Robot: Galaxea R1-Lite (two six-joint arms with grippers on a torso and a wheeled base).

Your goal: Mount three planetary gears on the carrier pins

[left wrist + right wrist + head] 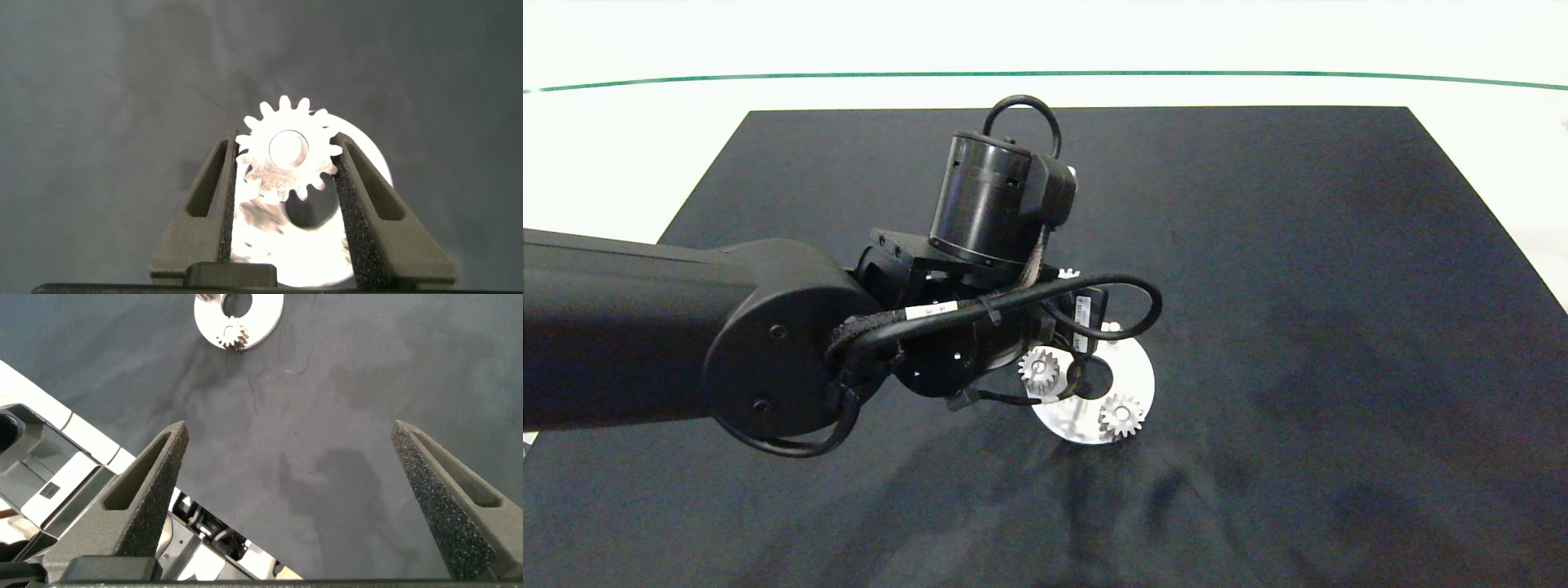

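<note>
Two planetary gears (1039, 369) are already sitting on the white disc (1139, 377). The left gripper (286, 175) is pinching the third gear (288, 153) just above that disc, its pin showing at the far edge. The right gripper (286, 449) is idling wide open, well away.

- My head camera looks down on the black mat (1258, 245) from above.
- Left wrist camera sits close over the white disc (368, 155).
- Right wrist camera sees that disc from afar.
</note>
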